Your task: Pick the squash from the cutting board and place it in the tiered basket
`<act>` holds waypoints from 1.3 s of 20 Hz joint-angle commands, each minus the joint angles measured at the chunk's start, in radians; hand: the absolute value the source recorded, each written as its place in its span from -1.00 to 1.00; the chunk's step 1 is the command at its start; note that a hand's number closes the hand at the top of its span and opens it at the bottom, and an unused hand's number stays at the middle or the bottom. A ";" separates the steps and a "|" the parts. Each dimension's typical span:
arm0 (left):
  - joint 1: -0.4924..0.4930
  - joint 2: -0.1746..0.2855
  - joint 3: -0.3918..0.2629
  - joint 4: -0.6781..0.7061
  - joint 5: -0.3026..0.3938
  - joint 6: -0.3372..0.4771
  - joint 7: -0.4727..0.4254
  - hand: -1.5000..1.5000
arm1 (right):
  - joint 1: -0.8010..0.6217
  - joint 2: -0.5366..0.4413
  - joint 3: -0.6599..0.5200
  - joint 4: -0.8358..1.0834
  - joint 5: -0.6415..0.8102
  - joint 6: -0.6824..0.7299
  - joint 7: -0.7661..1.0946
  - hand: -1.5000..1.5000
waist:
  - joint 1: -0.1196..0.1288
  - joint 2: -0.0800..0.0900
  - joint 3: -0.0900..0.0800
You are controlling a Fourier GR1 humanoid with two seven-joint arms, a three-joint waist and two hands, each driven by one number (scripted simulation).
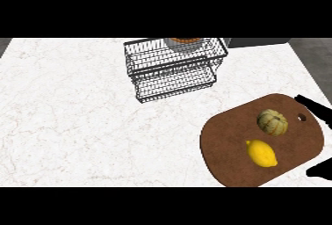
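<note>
Brown cutting board (227, 145) at 4 o'clock on the marble counter (77, 114). Squash (272, 122) lies on it, lemon (261, 153) just beside at its 6. Right hand (322, 170) at the board's 3 o'clock edge, fingers apart, holding nothing. Wire basket (175, 66) at 12.

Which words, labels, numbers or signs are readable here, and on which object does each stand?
None: no text can be read.
The rounded brown wooden cutting board, the green ribbed squash, the yellow lemon, the black wire tiered basket and the white marble counter carry no writing.
</note>
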 commanded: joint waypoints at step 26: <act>-0.390 0.029 0.090 -0.095 -0.014 0.035 -0.120 0.00 | -0.018 0.166 0.060 0.126 0.091 -0.125 0.022 -1.00 | 0.030 0.013 0.008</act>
